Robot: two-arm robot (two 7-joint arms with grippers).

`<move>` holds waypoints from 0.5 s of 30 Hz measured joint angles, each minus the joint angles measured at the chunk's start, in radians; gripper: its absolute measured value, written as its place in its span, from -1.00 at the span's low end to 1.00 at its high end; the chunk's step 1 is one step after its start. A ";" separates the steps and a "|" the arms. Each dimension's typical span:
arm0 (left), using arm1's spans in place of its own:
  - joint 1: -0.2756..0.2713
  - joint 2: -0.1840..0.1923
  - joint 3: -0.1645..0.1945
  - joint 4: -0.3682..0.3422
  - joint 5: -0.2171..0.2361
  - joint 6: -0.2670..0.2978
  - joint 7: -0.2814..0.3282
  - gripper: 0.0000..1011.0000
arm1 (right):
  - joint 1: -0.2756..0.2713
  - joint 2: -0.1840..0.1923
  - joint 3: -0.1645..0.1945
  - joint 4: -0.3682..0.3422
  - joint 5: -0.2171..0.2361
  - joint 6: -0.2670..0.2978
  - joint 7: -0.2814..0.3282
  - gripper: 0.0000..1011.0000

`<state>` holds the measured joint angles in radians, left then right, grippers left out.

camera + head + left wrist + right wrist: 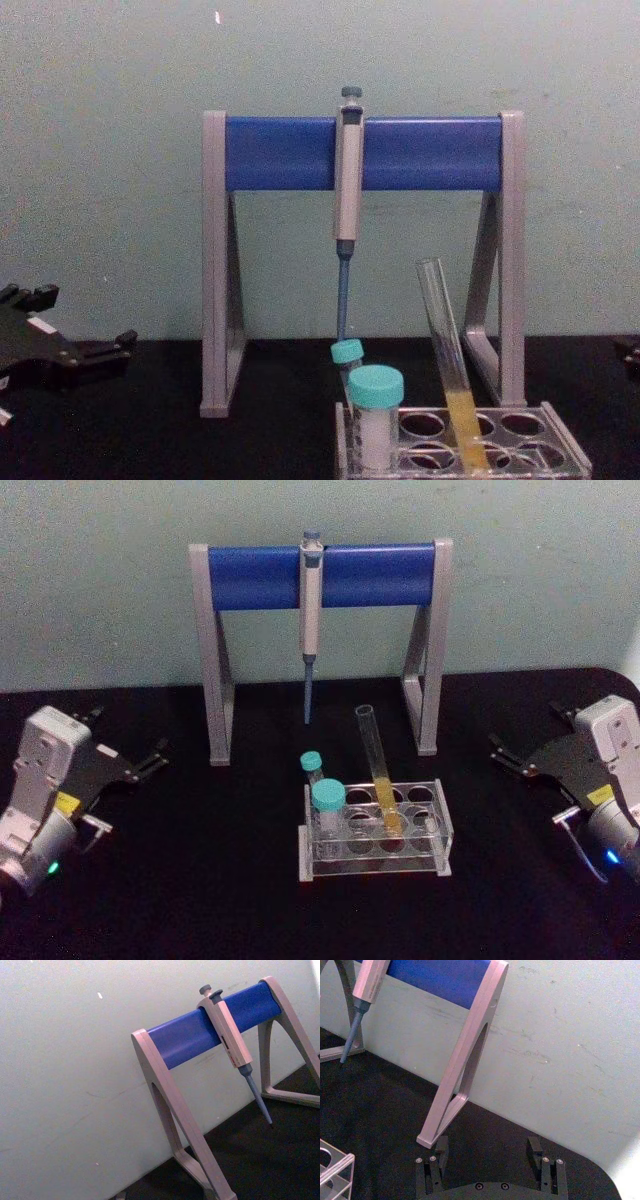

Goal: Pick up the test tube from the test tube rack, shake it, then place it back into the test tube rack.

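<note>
Black table [200, 900] below pale wall [100, 580] bears rack [443, 830].

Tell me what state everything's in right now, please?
test tube rack, standing on the table, holding three tubes.
test tube, uncapped, part-filled with yellow liquid, leaning in the rack.
teal-capped tubes, capped, upright in the rack.
pipette, hanging on its stand.
left gripper, open, empty, left of the rack.
right gripper, open, empty, right of the rack.

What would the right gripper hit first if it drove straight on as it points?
Probably the stand's right leg: the open right gripper points just beside its foot. Depth is unclear, so it might slip past and reach the wall instead.
</note>
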<state>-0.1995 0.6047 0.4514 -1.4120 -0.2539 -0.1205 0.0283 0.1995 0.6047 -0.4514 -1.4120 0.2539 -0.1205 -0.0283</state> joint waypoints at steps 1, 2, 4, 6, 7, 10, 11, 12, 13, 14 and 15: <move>0.000 0.000 0.000 0.000 0.000 0.000 0.000 0.98 | 0.000 0.000 0.000 0.000 0.000 0.000 0.000 0.98; 0.000 0.000 0.000 0.000 0.000 0.000 0.000 0.98 | 0.000 0.000 0.000 0.000 0.000 0.000 0.000 0.98; 0.000 0.000 0.000 0.000 0.000 0.000 0.000 0.98 | 0.000 0.000 0.000 0.000 0.000 0.000 0.000 0.98; 0.000 0.000 0.000 0.000 0.000 0.000 0.000 0.98 | 0.000 0.000 0.000 0.000 0.000 0.000 0.000 0.98; 0.000 0.000 0.000 0.000 0.000 0.000 0.000 0.98 | 0.000 0.000 0.000 0.000 0.000 0.000 0.000 0.98; 0.000 0.000 0.000 0.000 0.000 0.000 0.000 0.98 | 0.000 0.000 0.000 0.000 0.000 0.000 0.000 0.98; 0.000 0.000 0.000 0.000 0.000 0.000 0.000 0.98 | 0.000 0.000 0.000 0.000 0.000 0.000 0.000 0.98; 0.000 0.000 0.000 0.000 0.000 0.000 0.000 0.98 | 0.000 0.000 0.000 0.000 0.000 0.000 0.000 0.98; 0.000 0.000 0.000 0.000 0.000 0.000 0.000 0.98 | 0.000 0.000 0.000 0.000 0.000 0.000 0.000 0.98; 0.000 0.000 0.000 0.000 0.000 0.000 0.000 0.98 | 0.000 0.000 0.000 0.000 0.000 0.000 0.000 0.98; 0.000 0.000 0.000 0.000 0.000 0.000 0.000 0.98 | 0.000 0.000 0.000 0.000 0.000 0.000 0.000 0.98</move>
<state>-0.1995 0.6047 0.4514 -1.4120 -0.2539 -0.1205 0.0283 0.1995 0.6047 -0.4514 -1.4120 0.2539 -0.1205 -0.0283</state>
